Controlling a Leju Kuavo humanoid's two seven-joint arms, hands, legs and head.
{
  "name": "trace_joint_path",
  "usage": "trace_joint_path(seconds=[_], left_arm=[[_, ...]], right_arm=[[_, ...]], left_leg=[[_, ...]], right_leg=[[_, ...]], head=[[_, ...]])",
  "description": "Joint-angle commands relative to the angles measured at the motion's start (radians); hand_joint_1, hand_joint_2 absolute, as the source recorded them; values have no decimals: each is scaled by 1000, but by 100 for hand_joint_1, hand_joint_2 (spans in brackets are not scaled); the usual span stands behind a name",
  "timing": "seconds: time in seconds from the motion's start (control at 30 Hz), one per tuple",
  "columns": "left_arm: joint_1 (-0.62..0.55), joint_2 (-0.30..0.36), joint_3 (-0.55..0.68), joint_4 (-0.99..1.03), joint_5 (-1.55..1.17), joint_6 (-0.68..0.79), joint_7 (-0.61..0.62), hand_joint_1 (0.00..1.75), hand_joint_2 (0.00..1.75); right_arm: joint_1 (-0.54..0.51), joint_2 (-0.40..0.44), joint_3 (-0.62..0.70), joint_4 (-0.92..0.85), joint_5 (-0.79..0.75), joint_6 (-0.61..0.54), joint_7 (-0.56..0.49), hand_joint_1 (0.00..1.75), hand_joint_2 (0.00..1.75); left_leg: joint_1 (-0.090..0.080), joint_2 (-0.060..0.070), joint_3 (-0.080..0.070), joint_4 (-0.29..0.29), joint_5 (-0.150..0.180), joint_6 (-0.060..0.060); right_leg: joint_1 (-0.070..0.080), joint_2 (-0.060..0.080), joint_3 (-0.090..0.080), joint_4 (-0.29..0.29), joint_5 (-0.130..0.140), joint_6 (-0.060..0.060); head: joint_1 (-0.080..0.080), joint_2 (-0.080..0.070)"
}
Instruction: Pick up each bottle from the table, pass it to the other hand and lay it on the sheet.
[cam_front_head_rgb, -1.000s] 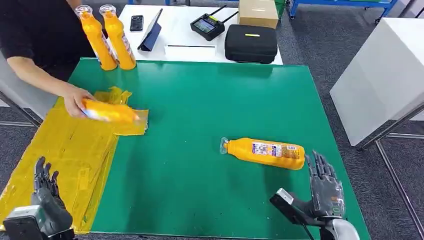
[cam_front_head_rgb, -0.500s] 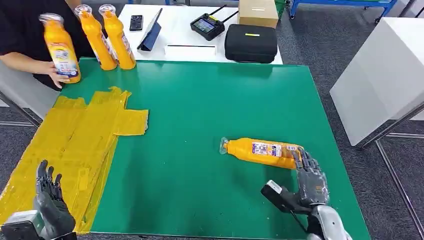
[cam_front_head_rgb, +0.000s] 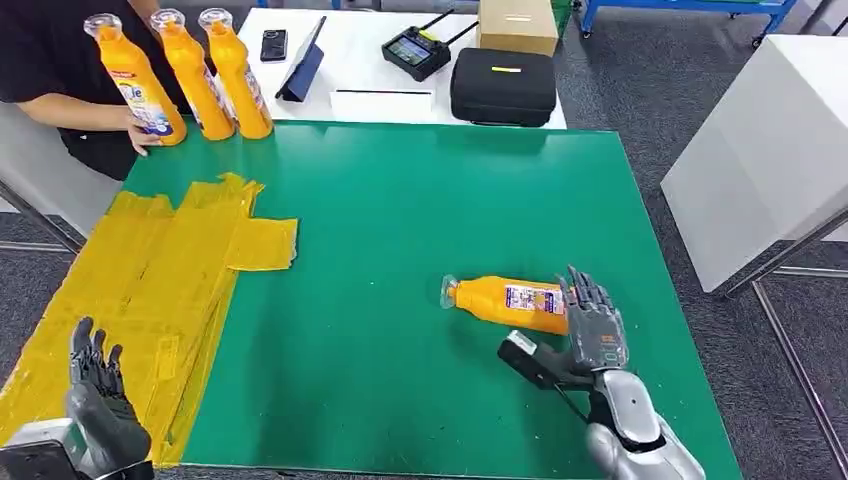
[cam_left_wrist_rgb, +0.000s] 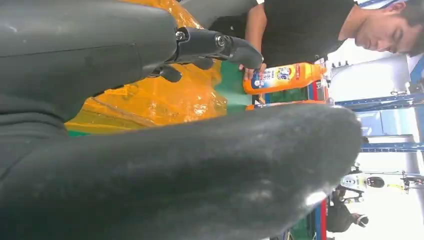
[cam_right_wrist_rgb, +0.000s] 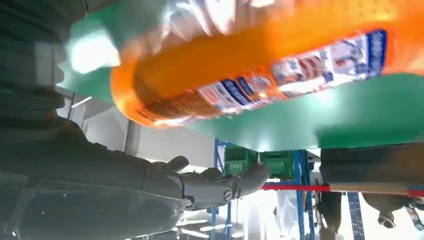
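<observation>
Right hand (cam_front_head_rgb: 590, 325) open, fingers spread against lying bottle (cam_front_head_rgb: 505, 300); bare green table (cam_front_head_rgb: 400, 230) beyond. Left hand (cam_front_head_rgb: 95, 385) open by yellow sheet (cam_front_head_rgb: 150, 290) edge.

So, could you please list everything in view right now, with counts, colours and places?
Lying bottle: one, orange, on its side on the table's right part, cap pointing left.
Standing bottles: three, orange, upright at the far left corner.
Sheet: one, yellow, over the table's left edge.
Table: one, green top.
Case: one, black, on the white table behind.
Controller: one, black, beside the case.
Box: one, cardboard, behind the case.
Person's hand: one, on the leftmost standing bottle.
Left hand: open, over the sheet's near end.
Right hand: fingers spread at the lying bottle's base.
</observation>
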Motion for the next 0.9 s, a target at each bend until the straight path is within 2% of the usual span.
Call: trace_joint_path(seconds=[0.03,0.1,0.13,0.2,0.37,0.5,0.67,0.7,0.73,0.9], left_arm=[[-11,12,-3,39,5,-9,2,0,0],[-10,14,1,39,10,-11,1,0,0],[-10,14,2,39,11,-12,0,0,0],[-10,14,2,39,11,-12,0,0,0],[-30,25,15,71,61,-32,-22,0,0],[-95,28,27,122,85,-54,-30,0,0],[-91,19,36,119,90,-57,-37,0,0],[-85,13,43,111,89,-54,-39,0,0],[-80,11,46,105,88,-53,-39,0,0],[-18,0,48,59,77,-49,-41,0,0]], right_arm=[[-165,43,76,232,0,43,3,0,175],[-170,43,77,248,-2,47,1,0,175],[-168,42,77,250,-5,45,-2,0,175],[-168,42,77,250,-5,45,-2,0,175],[-185,24,131,350,20,177,60,0,175],[-212,49,141,459,21,280,83,0,175],[-191,53,149,466,37,294,87,0,175],[-188,59,152,484,41,306,83,61,175],[-187,61,159,495,50,314,76,173,175],[-184,45,178,531,50,350,20,175,175]], left_leg=[[0,2,7,-1,-2,1],[0,2,4,-1,-1,1],[0,3,7,-1,-2,1],[0,0,4,-1,-1,1],[0,-1,5,-1,-1,1],[1,-1,5,-1,0,0],[1,-1,18,-2,-6,-2],[2,-2,20,-2,-5,-1],[2,-1,22,-2,-6,-1],[2,0,27,-2,-6,0]], right_leg=[[1,4,5,0,-1,-8],[1,3,2,-1,0,-4],[1,5,5,-1,0,-7],[1,1,4,-1,0,-5],[1,0,5,-1,0,-5],[1,-1,4,-2,0,-4],[1,-1,5,-3,-6,-7],[2,-1,7,-4,-6,-8],[2,-1,9,-4,-7,-6],[2,0,15,-5,-6,-8]], head=[[0,0],[0,0],[0,0],[0,0],[0,0],[0,0],[0,0],[0,0],[0,0],[0,0]])
